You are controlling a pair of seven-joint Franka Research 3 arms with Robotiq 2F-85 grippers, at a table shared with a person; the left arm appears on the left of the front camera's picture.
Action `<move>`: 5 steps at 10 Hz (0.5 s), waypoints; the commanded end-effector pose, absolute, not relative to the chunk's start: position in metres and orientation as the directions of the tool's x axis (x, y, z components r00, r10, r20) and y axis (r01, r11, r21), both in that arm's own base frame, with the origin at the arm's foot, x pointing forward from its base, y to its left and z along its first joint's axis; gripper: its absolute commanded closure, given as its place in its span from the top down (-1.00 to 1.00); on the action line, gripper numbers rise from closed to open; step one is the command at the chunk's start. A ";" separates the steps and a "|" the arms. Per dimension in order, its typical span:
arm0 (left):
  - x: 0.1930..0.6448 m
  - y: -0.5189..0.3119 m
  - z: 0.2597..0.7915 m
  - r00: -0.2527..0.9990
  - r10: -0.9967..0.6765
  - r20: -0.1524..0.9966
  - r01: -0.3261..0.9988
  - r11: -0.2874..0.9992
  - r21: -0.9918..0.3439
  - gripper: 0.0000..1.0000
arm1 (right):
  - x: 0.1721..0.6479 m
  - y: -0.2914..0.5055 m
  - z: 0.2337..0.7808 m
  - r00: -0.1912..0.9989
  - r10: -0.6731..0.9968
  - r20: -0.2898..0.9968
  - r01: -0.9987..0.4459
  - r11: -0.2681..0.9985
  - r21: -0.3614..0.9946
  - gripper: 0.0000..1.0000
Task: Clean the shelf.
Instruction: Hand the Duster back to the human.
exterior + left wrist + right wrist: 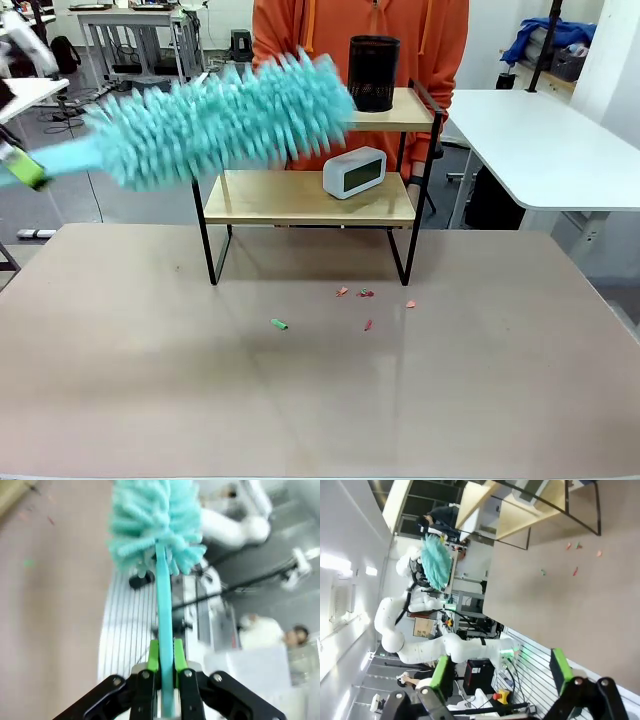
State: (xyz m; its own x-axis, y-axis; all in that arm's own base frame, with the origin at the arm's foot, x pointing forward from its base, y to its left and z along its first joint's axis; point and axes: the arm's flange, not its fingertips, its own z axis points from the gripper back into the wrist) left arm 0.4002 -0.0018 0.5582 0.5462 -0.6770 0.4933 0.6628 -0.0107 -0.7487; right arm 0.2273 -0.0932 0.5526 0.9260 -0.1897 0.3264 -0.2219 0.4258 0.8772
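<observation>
Teal shaggy duster (225,120), flat handle clenched by left end effector (166,662), beside wooden shelf (310,200); right end effector (500,672) released.

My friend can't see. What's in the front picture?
A fluffy turquoise duster sweeps over a small two-tier wooden shelf holding a black cylinder and white clock. Small coloured scraps lie on the table.

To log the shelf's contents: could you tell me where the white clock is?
In the front view, the white clock sits on the shelf's lower board, right side, below the black cylinder.
</observation>
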 end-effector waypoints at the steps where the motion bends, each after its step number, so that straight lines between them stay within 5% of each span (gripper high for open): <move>1: 0.424 -0.017 0.549 0.138 -0.901 0.410 0.742 -0.180 -0.646 -0.74 | 0.228 -0.077 0.535 0.936 -0.146 0.321 -0.220 0.472 0.854 1.00; 2: 0.429 -0.010 0.537 0.265 -0.933 0.244 0.856 0.111 -0.506 -0.74 | 0.227 -0.093 0.553 0.926 -0.190 0.326 -0.222 0.426 0.877 1.00; 3: 0.414 -0.026 0.548 0.430 -0.783 0.450 0.672 -0.055 -0.739 -0.74 | 0.227 -0.093 0.553 0.926 -0.190 0.326 -0.222 0.426 0.877 1.00; 5: 0.430 -0.035 0.538 0.332 -0.878 0.344 0.715 -0.004 -0.699 -0.74 | 0.246 -0.080 0.539 0.955 -0.106 0.278 -0.202 0.455 0.867 1.00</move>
State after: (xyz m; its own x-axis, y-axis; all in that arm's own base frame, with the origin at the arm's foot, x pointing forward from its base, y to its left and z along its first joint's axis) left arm 0.4268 -0.0288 0.5397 0.3595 -0.8552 0.3733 0.7016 -0.0161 -0.7124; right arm 0.2332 -0.0859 0.5467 0.9377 -0.1576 0.3096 -0.2145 0.4383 0.8729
